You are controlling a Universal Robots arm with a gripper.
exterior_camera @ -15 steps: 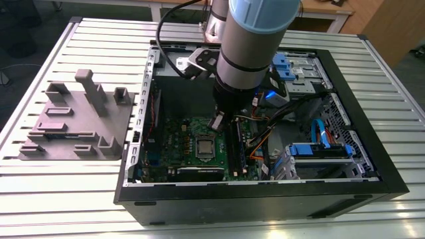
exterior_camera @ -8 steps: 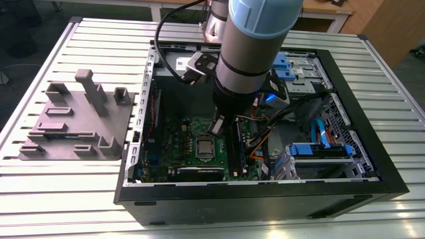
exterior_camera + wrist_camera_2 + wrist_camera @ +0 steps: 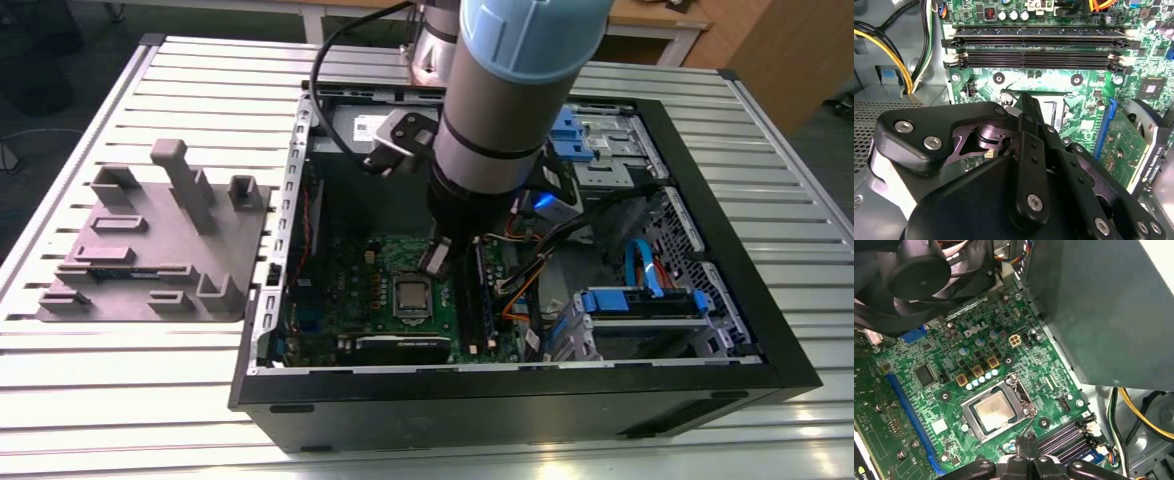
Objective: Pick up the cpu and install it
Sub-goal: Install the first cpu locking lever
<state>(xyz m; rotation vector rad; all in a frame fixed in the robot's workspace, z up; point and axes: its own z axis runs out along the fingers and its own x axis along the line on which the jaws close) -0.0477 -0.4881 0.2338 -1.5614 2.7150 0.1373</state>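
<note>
The cpu (image 3: 995, 409) is a small square chip with a pale metal top. It lies flat inside the metal socket frame (image 3: 1021, 395) of the green motherboard (image 3: 929, 390). The exterior view shows the cpu (image 3: 411, 296) near the middle of the board inside the open computer case (image 3: 534, 400). My gripper (image 3: 438, 262) hangs just above the board, beside the socket and towards the memory slots (image 3: 1064, 437). In both wrist views the black fingers (image 3: 1026, 107) meet in one narrow tip with nothing between them. The gripper (image 3: 1024, 444) is apart from the chip.
Long black memory slots (image 3: 1034, 50) lie beyond the fingertips. Yellow and black cables (image 3: 1139, 412) run along the case floor, and a black fan (image 3: 919, 270) sits above the board. A grey wall (image 3: 1094, 305) stands close by. A grey moulded fixture (image 3: 154, 240) rests on the slatted table at the exterior view's left.
</note>
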